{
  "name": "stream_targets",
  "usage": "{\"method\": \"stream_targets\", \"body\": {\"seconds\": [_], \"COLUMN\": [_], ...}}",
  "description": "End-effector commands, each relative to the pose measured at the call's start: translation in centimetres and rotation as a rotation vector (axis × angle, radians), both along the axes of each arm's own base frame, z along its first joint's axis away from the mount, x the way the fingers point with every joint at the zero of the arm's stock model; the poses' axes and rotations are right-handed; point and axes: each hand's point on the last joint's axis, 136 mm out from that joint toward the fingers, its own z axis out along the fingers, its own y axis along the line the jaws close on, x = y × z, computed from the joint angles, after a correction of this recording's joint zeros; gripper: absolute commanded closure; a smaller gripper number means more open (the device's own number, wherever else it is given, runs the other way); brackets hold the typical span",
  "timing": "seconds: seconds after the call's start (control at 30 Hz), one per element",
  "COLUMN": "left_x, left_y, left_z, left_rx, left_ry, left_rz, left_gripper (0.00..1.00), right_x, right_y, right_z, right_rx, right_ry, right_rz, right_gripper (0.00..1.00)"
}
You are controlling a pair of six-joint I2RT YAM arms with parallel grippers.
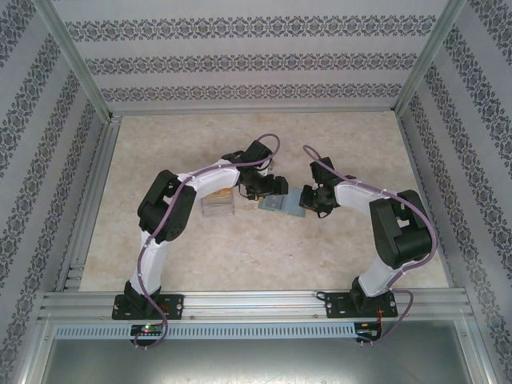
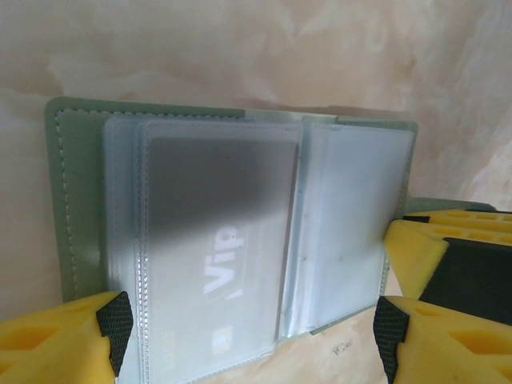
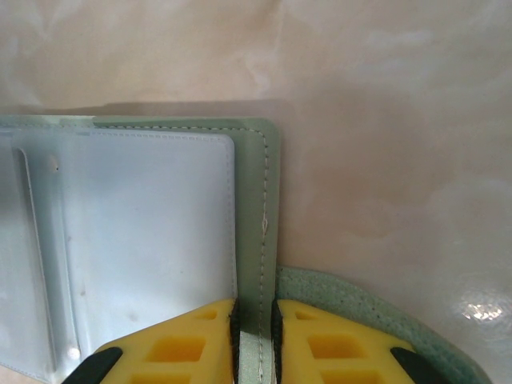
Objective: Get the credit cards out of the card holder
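Grey-green holder (image 2: 78,200) lies open mid-counter (image 2: 240,48), between both arms. Clear sleeves face up; one shows a card (image 2: 216,256) lettered "Vip". Right hand (image 3: 254,320) is clenched on the holder's stitched right edge. Left hand (image 2: 248,340) is spread wide, fingers either side of the sleeves, grasping nothing. Clear box (image 1: 218,204) sits just left.

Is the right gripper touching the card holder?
Touching. The right wrist view shows the right gripper with its jaws pressed against both sides of the green stitched edge of the card holder, no gap.
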Motion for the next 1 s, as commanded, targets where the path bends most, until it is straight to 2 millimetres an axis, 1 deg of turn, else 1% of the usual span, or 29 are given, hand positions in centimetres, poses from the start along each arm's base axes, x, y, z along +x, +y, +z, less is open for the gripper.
{"method": "stream_targets", "body": {"seconds": [0.0,0.2,0.33,0.5,0.73,0.87,0.97], "left_x": [0.0,-0.6,-1.4,-2.2,-2.5,-2.4,-2.1], "left_y": [-0.4,-0.7,-1.6,-2.6,-2.9,-3.3,-3.6], "left_z": [-0.2,-1.0,-1.5,-1.8,-1.9,-1.2,0.1], "left_rx": [-0.008,-0.004,-0.013,-0.03,-0.047,-0.074,-0.094], "left_ry": [0.015,0.044,0.064,0.083,0.101,0.1,0.079], "left_rz": [-0.029,-0.048,-0.074,-0.096,-0.097,-0.097,-0.099], "left_gripper": [0.19,0.19,0.19,0.14,0.11,0.1,0.1], "right_x": [-1.6,-1.5,-1.4,-1.2,-1.3,-1.4,-1.4], "right_y": [-0.2,-0.1,0.1,0.3,0.4,0.4,0.3], "right_z": [-1.8,-1.8,-1.9,-1.9,-1.9,-1.9,-1.9], "right_rx": [-0.011,-0.01,-0.007,-0.006,-0.006,-0.007,-0.008], "right_ry": [0.075,0.077,0.078,0.079,0.079,0.08,0.079], "right_rz": [-0.003,-0.002,-0.001,0.004,0.007,0.007,0.006], "right_gripper": [0.79,0.79,0.79,0.79,0.79,0.79,0.79]}}
